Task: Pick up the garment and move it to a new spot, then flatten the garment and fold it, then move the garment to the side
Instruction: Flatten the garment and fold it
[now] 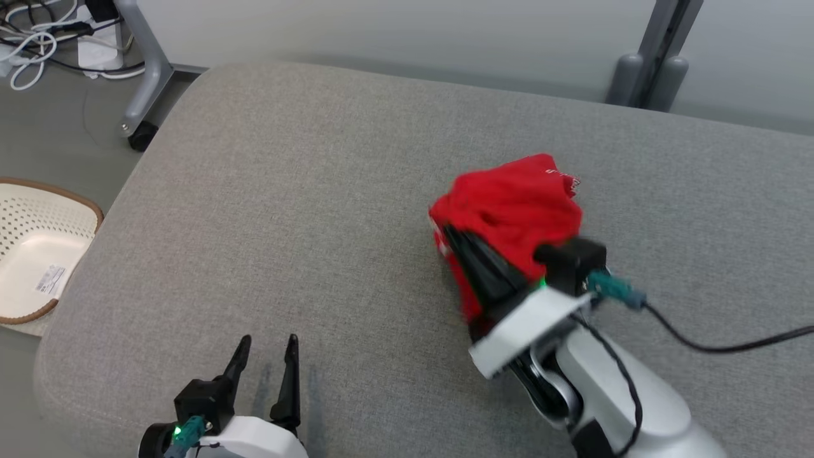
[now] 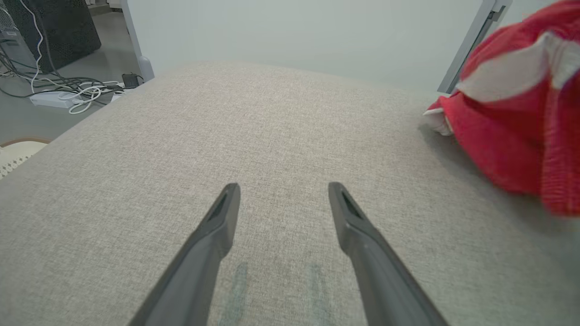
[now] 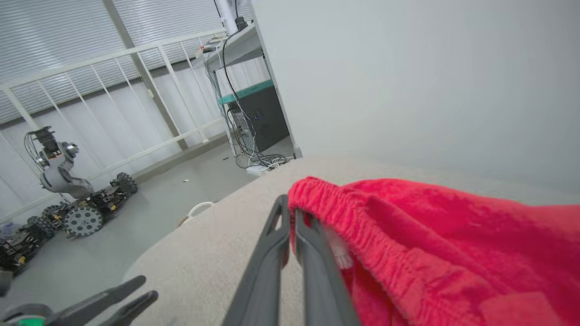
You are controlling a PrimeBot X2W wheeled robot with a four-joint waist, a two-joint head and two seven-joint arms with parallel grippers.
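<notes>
**Red garment bunched at the closed right gripper**

The red garment point(image 1: 509, 203) looks light and thoroughly limp: a soft knit that slumps into a heap and will sag and swing from any single hold. The thick elastic waistband point(image 3: 344, 213) is the firmest part, so I'd say that is the place to grip. A pinch there should be less likely to slip than one on the loose body cloth.

The garment is over the right half of the grey fabric-covered counter point(image 1: 318, 191), toward the counter's far edge. It is hanging from the right gripper point(image 3: 291, 215). The fingers are pressed together right at the waistband's edge, with the band curling round one finger, and the cloth seems to be caught between them. From the left wrist view the heap appears partly raised off the counter.

The left gripper point(image 1: 268, 340) hangs at the counter's near edge with its fingers spread wide and nothing between them.
</notes>
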